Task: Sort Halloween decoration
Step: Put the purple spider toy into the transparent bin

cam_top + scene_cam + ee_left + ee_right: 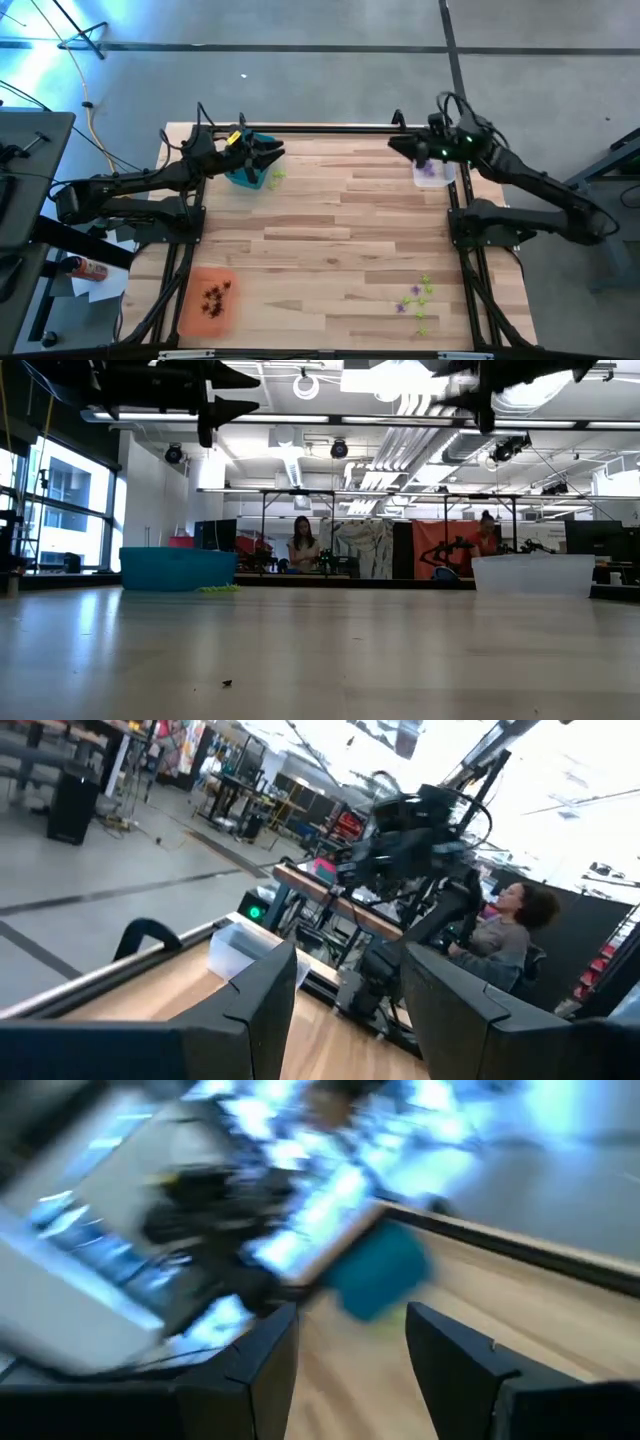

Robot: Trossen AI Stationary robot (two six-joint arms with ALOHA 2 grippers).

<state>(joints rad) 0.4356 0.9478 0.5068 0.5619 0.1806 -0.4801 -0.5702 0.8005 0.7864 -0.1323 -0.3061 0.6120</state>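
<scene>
Loose purple and lime green Halloween decoration trinkets (pixel 417 299) lie on the table near its right front. Dark ones (pixel 215 296) sit in the orange tray (pixel 190 318), purple ones (pixel 429 170) in the clear tray (pixel 447 181). A few lime ones (pixel 276 177) lie beside the teal tray (pixel 243 178). My left gripper (pixel 272 152) hovers open above the teal tray with nothing between its fingers (pixel 262 1005). My right gripper (pixel 397 148) is raised just left of the clear tray; it is open and empty in the right wrist view (pixel 350 1370).
A black frame rail (pixel 320 128) runs along the table's far edge. The wide middle of the wooden table (pixel 330 230) holds only one tiny dark speck (pixel 227 683). People sit at desks in the room beyond (pixel 303 550).
</scene>
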